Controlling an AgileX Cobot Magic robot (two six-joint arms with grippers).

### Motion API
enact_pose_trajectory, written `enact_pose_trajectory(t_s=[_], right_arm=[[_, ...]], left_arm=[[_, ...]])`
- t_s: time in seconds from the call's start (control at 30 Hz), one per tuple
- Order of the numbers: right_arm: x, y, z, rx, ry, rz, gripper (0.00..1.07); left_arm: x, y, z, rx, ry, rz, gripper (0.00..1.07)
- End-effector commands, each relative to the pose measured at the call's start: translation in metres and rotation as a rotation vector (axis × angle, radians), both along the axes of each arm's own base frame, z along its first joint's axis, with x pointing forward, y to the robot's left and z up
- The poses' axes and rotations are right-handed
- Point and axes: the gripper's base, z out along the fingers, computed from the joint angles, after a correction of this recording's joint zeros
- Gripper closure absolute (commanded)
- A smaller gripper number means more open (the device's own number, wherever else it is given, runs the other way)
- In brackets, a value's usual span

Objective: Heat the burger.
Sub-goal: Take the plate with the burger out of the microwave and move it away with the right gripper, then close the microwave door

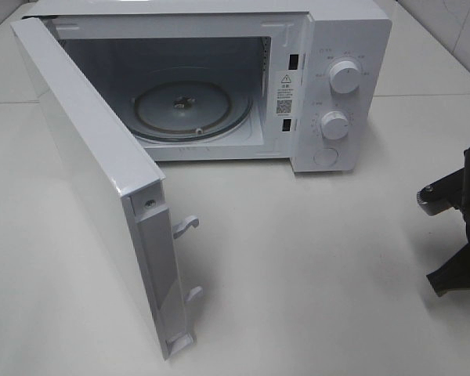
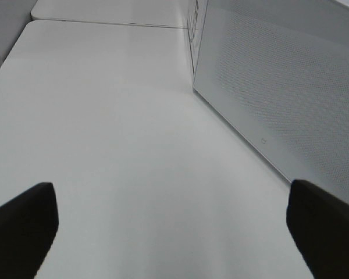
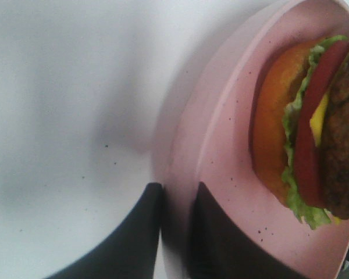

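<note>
The right hand is clenched on the rim of a shallow pink speckled plate, one dark finger under the lip and one inside it. Just beyond those fingers, on the plate, sits the burger: an orange-brown bun, green lettuce, red tomato, yellow cheese and dark patty. In the high view this arm shows only at the right edge, and the plate cannot be seen there.

The left hand is released, its two black fingers spread wide over the bare white bench. Just beside it stands the white perforated microwave door, swung fully open. Farther off is the white microwave with its round glass turntable and two white knobs.
</note>
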Motion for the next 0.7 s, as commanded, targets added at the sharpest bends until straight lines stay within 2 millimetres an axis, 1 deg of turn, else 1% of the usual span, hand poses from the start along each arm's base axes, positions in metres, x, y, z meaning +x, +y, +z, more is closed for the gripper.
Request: enact_pose_trajectory(t_s=[0.03,0.07,0.1,0.13,0.17,0.2,0.23,0.27,0.3,0.37,0.4,0.53,0.57,0.6,0.63,0.67,0.7], right_arm=[[0.002,-0.003,0.0,-0.037,-0.005,-0.001,0.91],[0.002,-0.003,-0.001,-0.034,-0.004,-0.003,0.88],[0.002,-0.003,-0.001,-0.034,-0.004,-0.003,0.88],[0.002,-0.003,-0.001,-0.03,-0.004,-0.002,0.81],[0.002,-0.003,-0.001,-0.03,-0.004,-0.002,0.81],[0.002,-0.003,-0.001,-0.027,-0.004,-0.006,0.76],[0.001,-0.002,-0.001,-0.02,0.0,-0.008,0.69],[0.001,-0.002,-0.001,-0.02,0.0,-0.008,0.69],[0.0,0.0,-0.001,-0.007,0.008,-0.004,0.64],[0.0,0.0,-0.001,0.004,0.008,-0.004,0.62],[-0.001,0.002,0.001,0.038,0.003,-0.004,0.61],[-0.002,0.005,0.009,0.094,-0.016,0.008,0.61],[-0.002,0.008,0.016,0.141,-0.034,0.041,0.61],[-0.002,0.008,0.016,0.141,-0.034,0.041,0.61],[-0.003,0.012,0.025,0.2,-0.055,0.082,0.59],[-0.005,0.016,0.035,0.266,-0.091,0.123,0.55],[-0.005,0.016,0.035,0.266,-0.091,0.123,0.55]], left_arm=[[-0.002,0.0,0.0,0.003,-0.012,0.002,0.07],[-0.002,0.0,0.0,0.003,-0.012,0.002,0.07],[-0.002,0.0,0.0,0.003,-0.012,0.002,0.07],[-0.002,0.0,0.0,0.003,-0.012,0.002,0.07],[-0.002,0.0,0.0,0.003,-0.012,0.002,0.07],[-0.002,0.0,0.0,0.003,-0.012,0.002,0.07],[-0.002,0.0,0.0,0.003,-0.012,0.002,0.07],[-0.002,0.0,0.0,0.003,-0.012,0.002,0.07],[-0.002,0.0,0.0,0.003,-0.012,0.002,0.07],[-0.002,0.0,0.0,0.003,-0.012,0.002,0.07],[-0.002,0.0,0.0,0.003,-0.012,0.002,0.07],[-0.002,0.0,0.0,0.003,-0.012,0.002,0.07],[-0.002,0.0,0.0,0.003,-0.012,0.002,0.07],[-0.002,0.0,0.0,0.003,-0.012,0.002,0.07],[-0.002,0.0,0.0,0.003,-0.012,0.002,0.07],[-0.002,0.0,0.0,0.003,-0.012,0.002,0.07],[-0.002,0.0,0.0,0.003,-0.012,0.002,0.07]])
